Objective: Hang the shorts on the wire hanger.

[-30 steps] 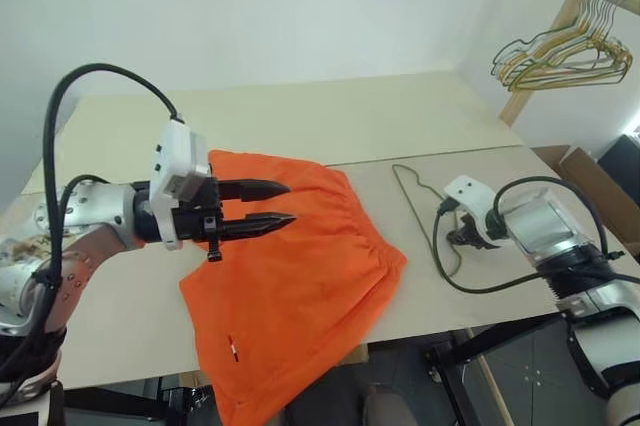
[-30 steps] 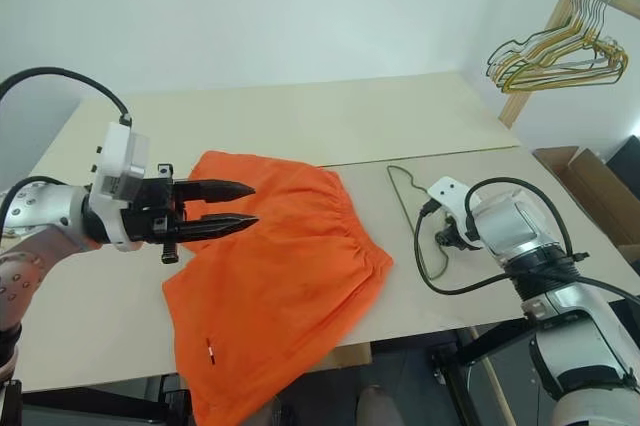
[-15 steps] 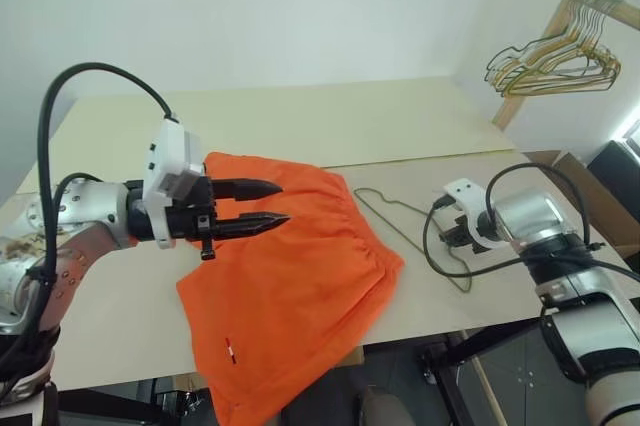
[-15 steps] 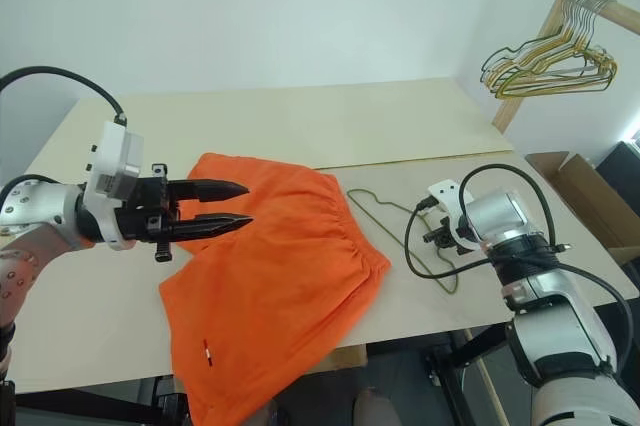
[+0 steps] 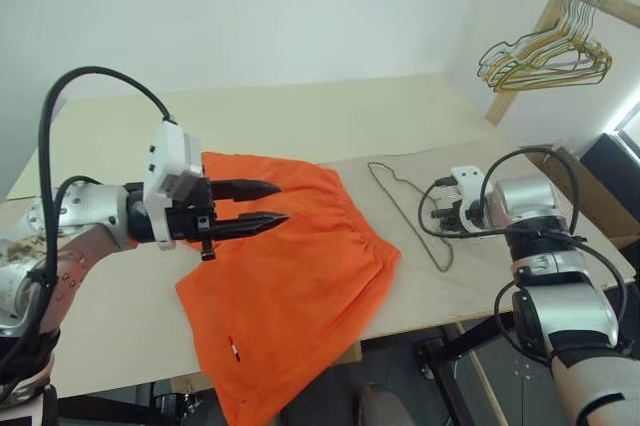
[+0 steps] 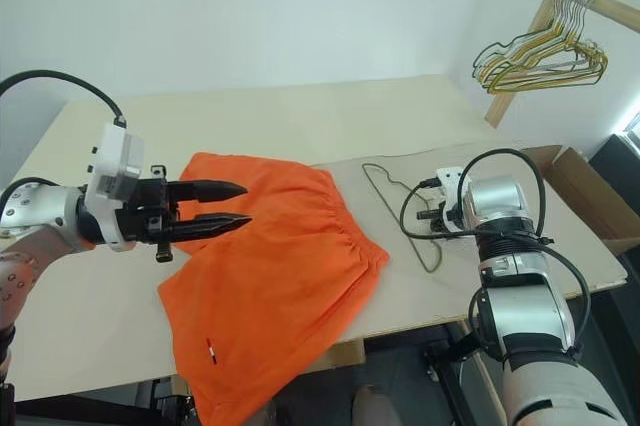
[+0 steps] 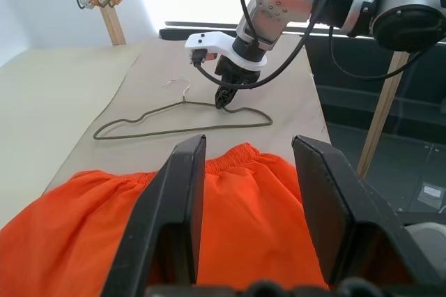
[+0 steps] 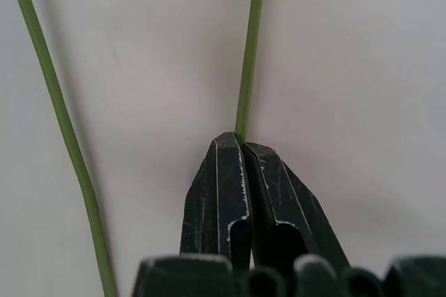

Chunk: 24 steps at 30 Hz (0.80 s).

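Note:
The orange shorts (image 5: 295, 281) lie spread on the table, one leg hanging over the near edge. My left gripper (image 5: 278, 202) hovers well above their upper left part, open and empty; its fingers (image 7: 187, 171) frame the waistband. To the right of the shorts the thin wire hanger (image 7: 182, 128) lies flat on the table (image 5: 300, 116), hook toward the right. My right gripper (image 5: 437, 218) points down at the hanger's right side, shut on the wire (image 8: 249, 60), with its tips (image 8: 240, 142) pinching one shoulder near the neck.
A bunch of gold and green wire hangers (image 5: 545, 51) hangs on a wooden rack at the far right. A cardboard box (image 6: 585, 208) sits beyond the table's right edge. The table's near edge runs under the shorts.
My right gripper has shut on the hanger wire and moved slightly away from me, swinging the hanger on the table. The left gripper has stayed still. The camera shifted.

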Each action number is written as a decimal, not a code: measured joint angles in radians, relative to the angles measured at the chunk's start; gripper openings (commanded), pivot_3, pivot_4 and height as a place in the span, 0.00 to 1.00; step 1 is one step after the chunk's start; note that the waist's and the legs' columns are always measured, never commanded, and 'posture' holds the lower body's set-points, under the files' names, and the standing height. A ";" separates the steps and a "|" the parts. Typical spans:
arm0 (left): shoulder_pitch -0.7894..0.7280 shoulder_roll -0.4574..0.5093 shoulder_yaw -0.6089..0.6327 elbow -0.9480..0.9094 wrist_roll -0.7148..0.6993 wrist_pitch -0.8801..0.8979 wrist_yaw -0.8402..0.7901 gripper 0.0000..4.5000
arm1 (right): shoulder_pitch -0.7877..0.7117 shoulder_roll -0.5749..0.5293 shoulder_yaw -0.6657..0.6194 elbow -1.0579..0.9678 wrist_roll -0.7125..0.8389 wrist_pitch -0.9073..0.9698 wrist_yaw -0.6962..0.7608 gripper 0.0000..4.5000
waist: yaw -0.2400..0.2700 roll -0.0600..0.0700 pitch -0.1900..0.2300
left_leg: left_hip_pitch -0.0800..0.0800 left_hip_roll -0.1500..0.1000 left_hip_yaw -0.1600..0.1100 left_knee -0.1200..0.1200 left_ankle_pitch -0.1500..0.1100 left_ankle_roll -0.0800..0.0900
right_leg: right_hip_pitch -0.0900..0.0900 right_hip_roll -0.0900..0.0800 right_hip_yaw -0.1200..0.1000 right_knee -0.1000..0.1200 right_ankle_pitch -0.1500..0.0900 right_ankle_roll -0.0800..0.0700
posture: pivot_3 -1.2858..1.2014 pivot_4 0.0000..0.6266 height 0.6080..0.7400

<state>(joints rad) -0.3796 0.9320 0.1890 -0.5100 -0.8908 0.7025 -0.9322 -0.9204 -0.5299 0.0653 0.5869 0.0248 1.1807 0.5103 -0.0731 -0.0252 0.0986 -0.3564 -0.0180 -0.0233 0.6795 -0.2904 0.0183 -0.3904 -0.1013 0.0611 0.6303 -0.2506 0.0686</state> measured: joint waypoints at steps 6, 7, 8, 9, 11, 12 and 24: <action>-0.072 0.003 0.021 0.074 -0.008 0.002 0.001 0.47 | -0.004 -0.111 0.022 -0.316 0.048 0.011 0.100 0.00 | -0.003 0.008 0.005 | -0.030 -0.001 0.000 0.003 0.007 -0.011 | -0.035 -0.001 0.001 0.016 0.001 0.000 | 0.48 0.12 1.00; -0.080 0.003 0.022 0.086 -0.007 0.001 -0.002 0.47 | -0.005 -0.123 0.023 -0.351 0.055 0.010 0.109 0.00 | -0.004 0.008 0.005 | -0.031 -0.001 0.000 0.003 0.007 -0.011 | -0.035 -0.001 0.001 0.016 0.001 0.000 | 0.47 0.10 1.00; -0.098 0.004 0.020 0.105 0.002 -0.001 -0.010 0.47 | -0.002 -0.148 0.030 -0.416 0.062 0.008 0.128 0.00 | -0.006 0.008 0.005 | -0.031 -0.001 0.000 0.004 0.007 -0.010 | -0.035 -0.001 0.001 0.016 0.001 0.001 | 0.47 0.09 1.00; -0.111 0.005 0.018 0.120 0.010 -0.004 -0.017 0.47 | 0.001 -0.160 0.034 -0.453 0.066 -0.002 0.138 0.00 | -0.008 0.008 0.005 | -0.031 -0.001 0.000 0.004 0.007 -0.010 | -0.035 -0.001 0.001 0.016 0.001 0.001 | 0.47 0.08 1.00; -0.170 0.006 0.000 0.174 0.040 -0.012 -0.036 0.47 | 0.042 -0.194 0.043 -0.567 0.059 -0.120 0.156 0.00 | -0.016 0.007 0.004 | -0.031 -0.001 0.000 0.005 0.007 -0.010 | -0.033 -0.001 0.000 0.014 0.001 0.001 | 0.47 0.06 1.00; -0.205 0.005 -0.009 0.209 0.059 -0.020 -0.044 0.47 | 0.073 -0.210 0.054 -0.616 0.040 -0.228 0.158 0.00 | -0.019 0.006 0.003 | -0.030 -0.001 0.000 0.005 0.007 -0.010 | -0.033 -0.001 0.000 0.013 0.001 0.001 | 0.47 0.05 1.00; -0.521 -0.028 -0.162 0.553 0.221 -0.012 -0.169 0.47 | 0.150 -0.243 0.094 -0.478 -0.232 -1.348 -0.001 0.00 | -0.102 0.005 -0.012 | -0.030 -0.002 0.000 0.005 0.012 -0.019 | -0.032 -0.002 0.001 0.017 0.001 0.001 | 0.45 0.00 1.00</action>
<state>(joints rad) -0.9004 0.9043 0.0274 0.0428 -0.6698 0.6900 -1.1016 -0.7702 -0.7729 0.1591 0.1087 -0.2073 -0.1674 0.5094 -0.1754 -0.0206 0.0861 -0.3861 -0.0201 -0.0235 0.6846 -0.2787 -0.0006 -0.4228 -0.1033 0.0617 0.6473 -0.2497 0.0697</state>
